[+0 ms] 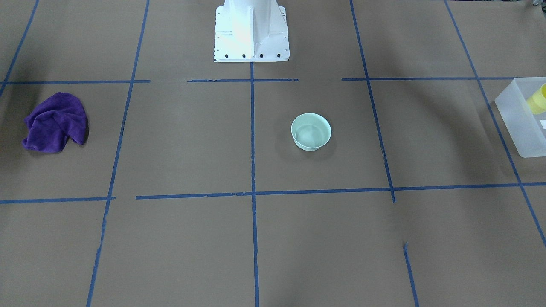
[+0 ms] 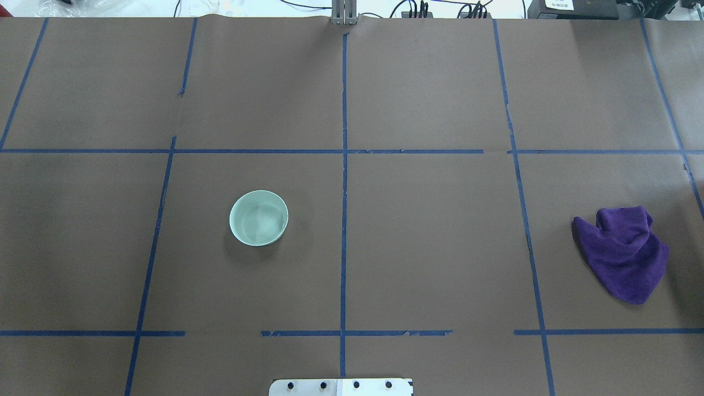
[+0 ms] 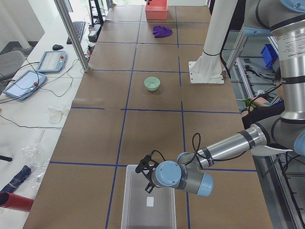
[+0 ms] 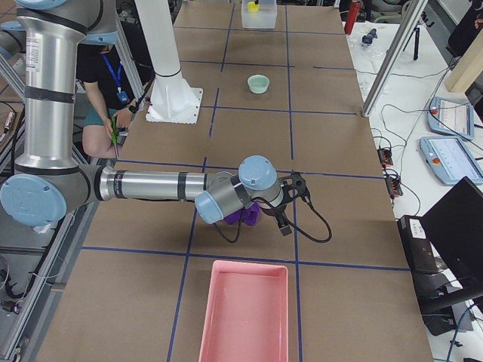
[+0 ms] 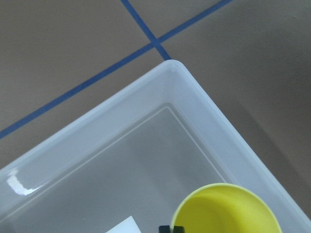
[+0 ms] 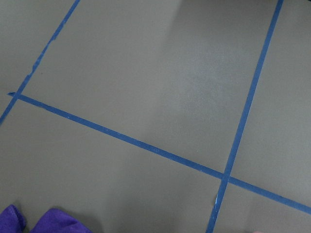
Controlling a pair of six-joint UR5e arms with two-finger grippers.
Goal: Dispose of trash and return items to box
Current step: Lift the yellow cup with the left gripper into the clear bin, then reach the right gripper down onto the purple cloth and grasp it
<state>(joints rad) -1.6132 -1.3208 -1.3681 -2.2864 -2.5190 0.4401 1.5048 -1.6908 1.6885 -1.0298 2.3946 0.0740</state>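
The mint-green bowl (image 2: 258, 218) stands upright on the brown table, left of centre; it also shows in the front view (image 1: 311, 131). The yellow cup (image 5: 228, 211) is inside the frosted box (image 5: 194, 87), near a corner, and looks tilted in the front view (image 1: 538, 100). My left gripper (image 3: 149, 185) hangs over the box (image 3: 143, 210); it is shut. My right gripper (image 4: 273, 213) hovers over the purple cloth (image 4: 243, 216); I cannot tell whether it is open or shut.
The purple cloth (image 2: 621, 253) lies crumpled at the table's right side. A pink tray (image 4: 245, 309) sits at that end. The robot's white base (image 1: 251, 30) stands at the table's near edge. Blue tape lines grid the table.
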